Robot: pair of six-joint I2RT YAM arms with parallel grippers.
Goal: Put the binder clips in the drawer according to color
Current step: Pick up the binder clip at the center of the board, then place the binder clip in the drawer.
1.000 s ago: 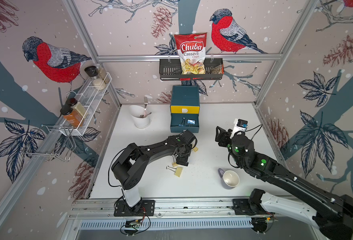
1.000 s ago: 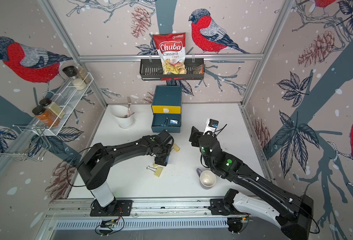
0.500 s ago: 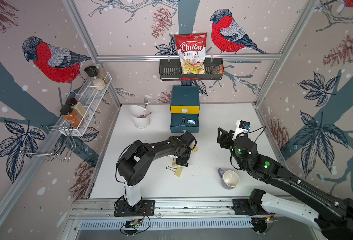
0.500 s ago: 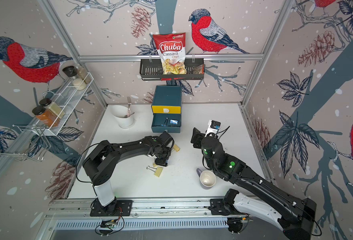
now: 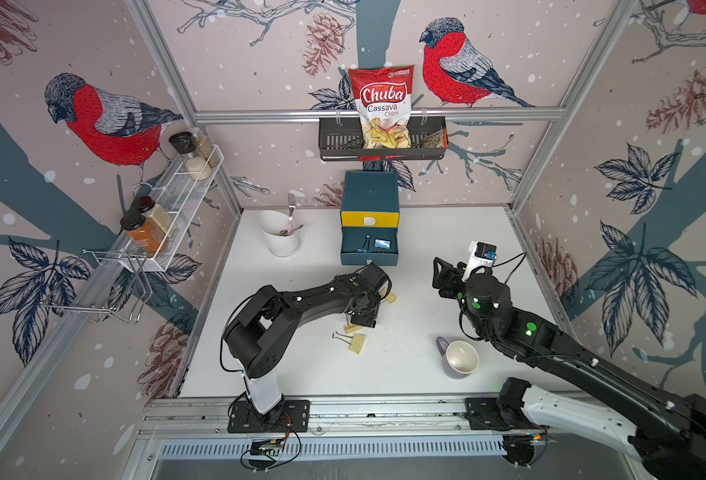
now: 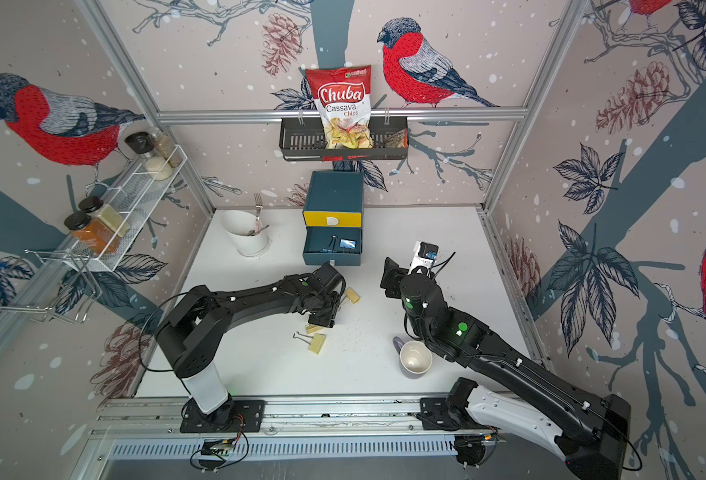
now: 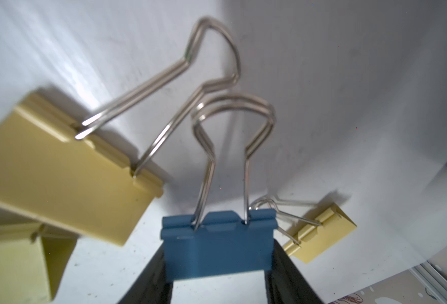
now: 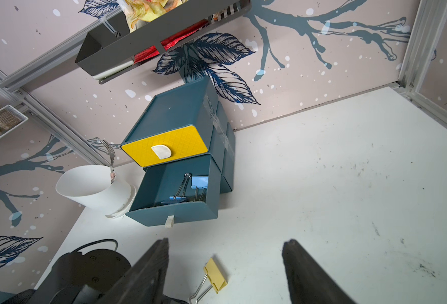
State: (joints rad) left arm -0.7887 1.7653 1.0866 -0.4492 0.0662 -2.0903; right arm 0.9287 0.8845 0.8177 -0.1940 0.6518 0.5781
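The left arm (image 5: 314, 301) and the right arm (image 5: 559, 349) are black with white lower links; green lights glow on the right.

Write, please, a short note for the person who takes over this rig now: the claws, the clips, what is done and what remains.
Left claw: closed on a blue clip, fingers against both sides of its body, low over the table.
Right claw: open and empty, hovering in front of the chest.
Middle drawer: pulled out, with blue clips inside. Yellow drawer above it: shut.
Three yellow clips lie loose on the table near the left claw.
Remaining: put the held blue clip in the middle drawer, then open the yellow drawer and move the yellow clips there.
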